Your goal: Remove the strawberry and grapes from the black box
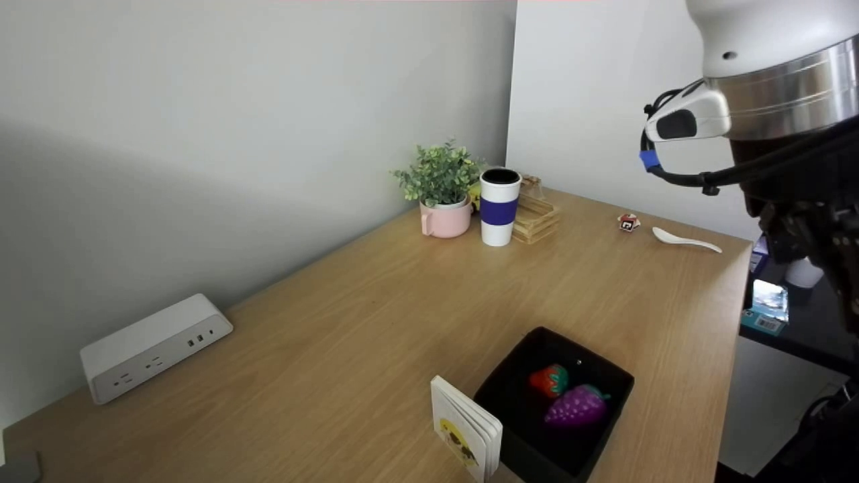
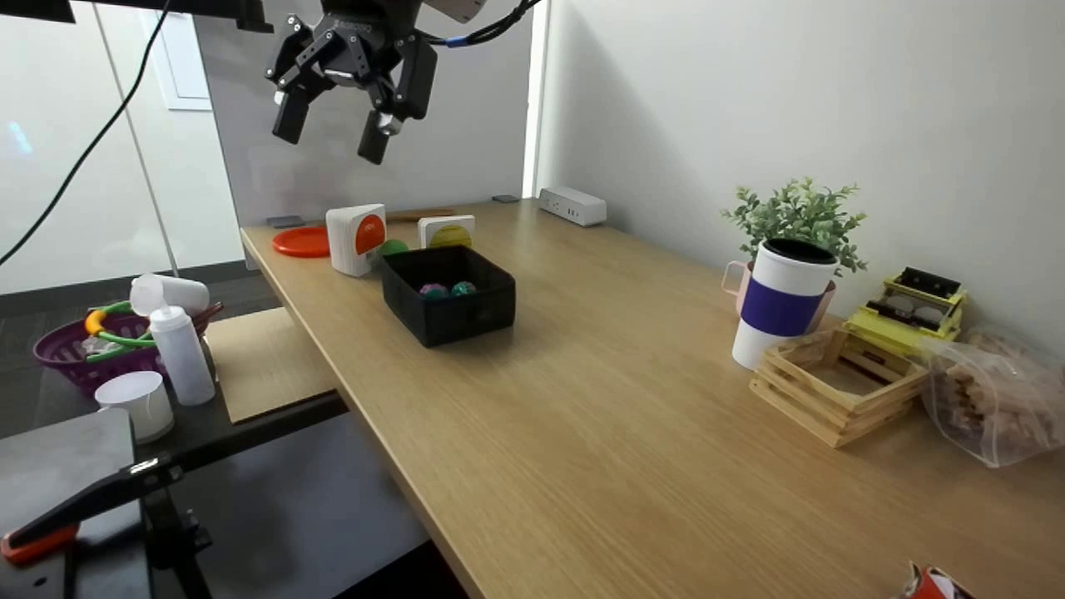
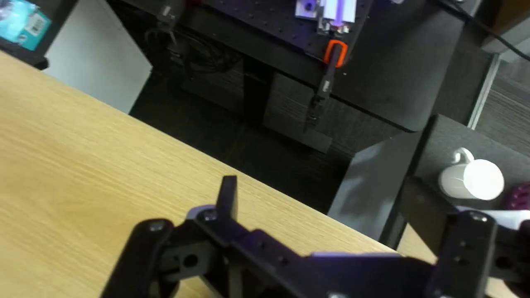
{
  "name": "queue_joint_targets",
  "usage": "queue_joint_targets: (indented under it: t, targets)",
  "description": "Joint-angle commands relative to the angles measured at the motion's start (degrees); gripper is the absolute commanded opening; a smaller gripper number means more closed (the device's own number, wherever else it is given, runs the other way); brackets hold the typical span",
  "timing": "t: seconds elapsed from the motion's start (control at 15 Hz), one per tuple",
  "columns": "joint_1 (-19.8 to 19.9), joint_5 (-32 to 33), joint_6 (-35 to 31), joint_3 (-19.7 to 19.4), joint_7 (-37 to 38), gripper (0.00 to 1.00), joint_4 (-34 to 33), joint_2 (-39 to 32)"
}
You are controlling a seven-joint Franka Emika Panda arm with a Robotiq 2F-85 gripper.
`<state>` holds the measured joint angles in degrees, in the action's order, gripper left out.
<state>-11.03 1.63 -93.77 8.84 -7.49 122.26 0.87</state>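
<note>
Strawberry (image 1: 549,380) and grapes (image 1: 577,406) lie side by side inside the black box (image 1: 537,439) in an exterior view, probably light, firm and slippery, best pinched across their middles. In an exterior view, the end effector (image 2: 330,140) hangs wide and empty, higher than the box. The wrist view shows it likewise, without the box.

both exterior views: desk (image 1: 376,335) from opposite ends, sharing black box (image 2: 472,316); wrist view: down over desk edge (image 3: 174,143).
</note>
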Motion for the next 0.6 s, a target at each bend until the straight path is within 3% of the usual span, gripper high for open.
queue_joint_targets:
  t: [0.0,0.4,0.53]
  targets:
    - [-0.57,7.64,-1.16,1.59,0.64,1.00,-3.50,-2.16]
    - [0.72,3.39,-15.23,0.59,0.21,1.00,-0.83,-1.96]
    - [0.89,2.28,-16.97,0.29,-0.68,1.00,-0.54,-2.71]
